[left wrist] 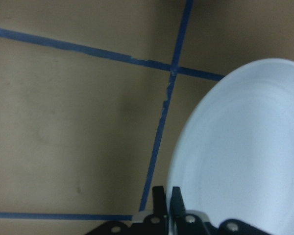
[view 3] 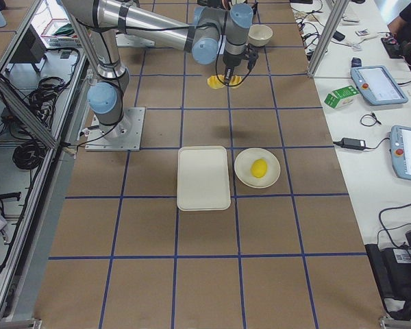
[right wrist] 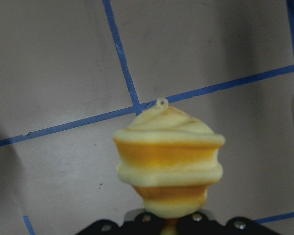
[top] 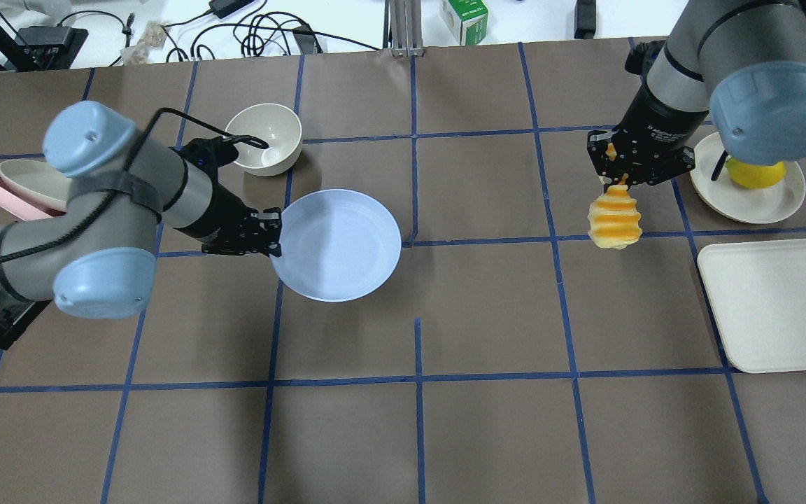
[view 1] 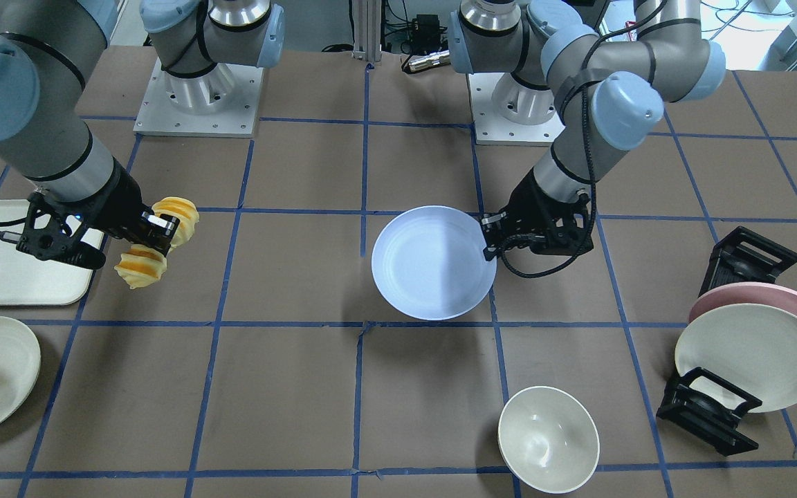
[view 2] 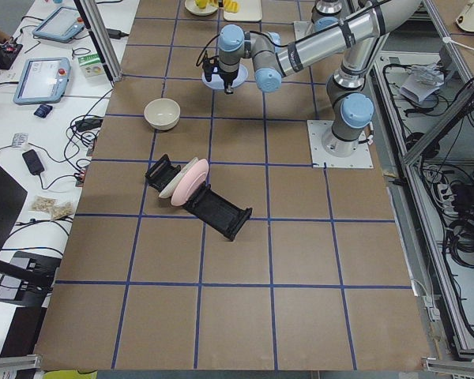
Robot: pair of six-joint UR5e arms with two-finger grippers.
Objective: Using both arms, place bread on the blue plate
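The blue plate [top: 336, 245] is near the table's middle; it also shows in the front view [view 1: 433, 263] and the left wrist view [left wrist: 245, 147]. My left gripper [top: 273, 234] is shut on its rim, with a shadow under the plate. The bread [top: 613, 220], an orange-and-pale ridged loaf, hangs above the table in my right gripper [top: 616, 183], which is shut on its middle. In the front view the loaf [view 1: 141, 266] sticks out both sides of the right gripper [view 1: 160, 235]. The right wrist view shows one end of the bread [right wrist: 169, 161]. The bread is well apart from the plate.
A cream tray [top: 774, 308] lies at the right edge. A cream plate [top: 767, 199] with a yellow lemon [top: 756, 171] is beyond it. A cream bowl [top: 266, 136] stands behind the blue plate. A black rack [view 1: 706, 408] holds pink and cream plates on the left.
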